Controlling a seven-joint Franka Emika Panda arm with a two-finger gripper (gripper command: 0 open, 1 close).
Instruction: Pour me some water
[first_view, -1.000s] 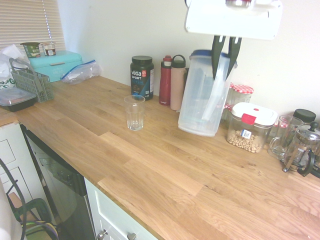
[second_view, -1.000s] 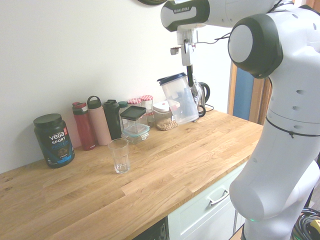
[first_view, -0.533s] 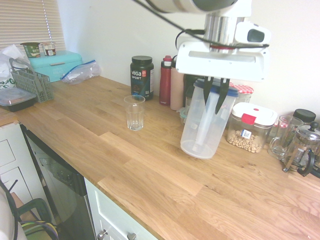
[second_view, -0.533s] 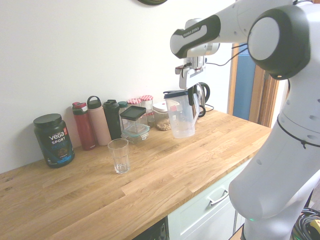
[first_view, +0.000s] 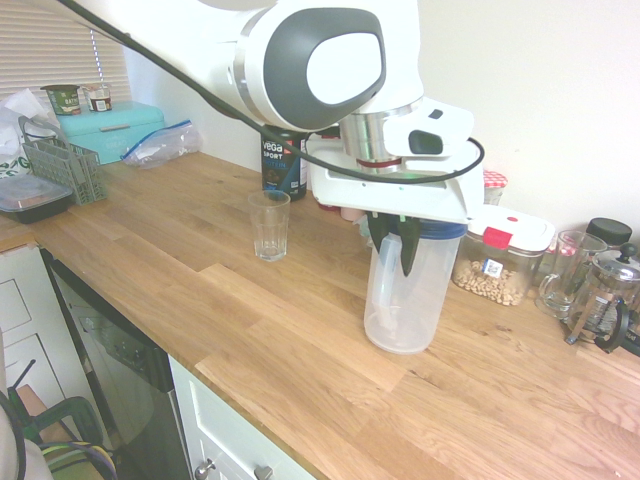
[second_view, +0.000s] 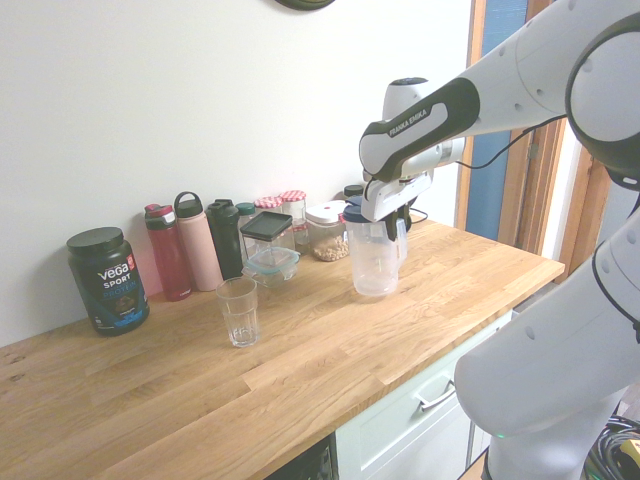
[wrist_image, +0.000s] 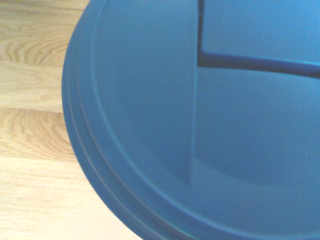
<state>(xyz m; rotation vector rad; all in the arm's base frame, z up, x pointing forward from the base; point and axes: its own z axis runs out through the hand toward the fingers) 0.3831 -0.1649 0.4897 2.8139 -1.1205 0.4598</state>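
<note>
Pitcher (first_view: 408, 295), blue-lidded and seemingly empty, lowered from mid-air to stand upright on worktop (first_view: 300, 340), jaws clamped on its handle; empty glass (first_view: 268, 225) well apart.

White arm reaches over counter mid, wrist bent steeply down, gripper (first_view: 397, 245) pointing nearly straight down, fingers clamped tight on pitcher (first_view: 404, 300) handle.

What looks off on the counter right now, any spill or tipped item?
Nothing stands out. The gripper holds the pitcher upright near the counter; the glass stands upright, apart, no spill visible.
</note>
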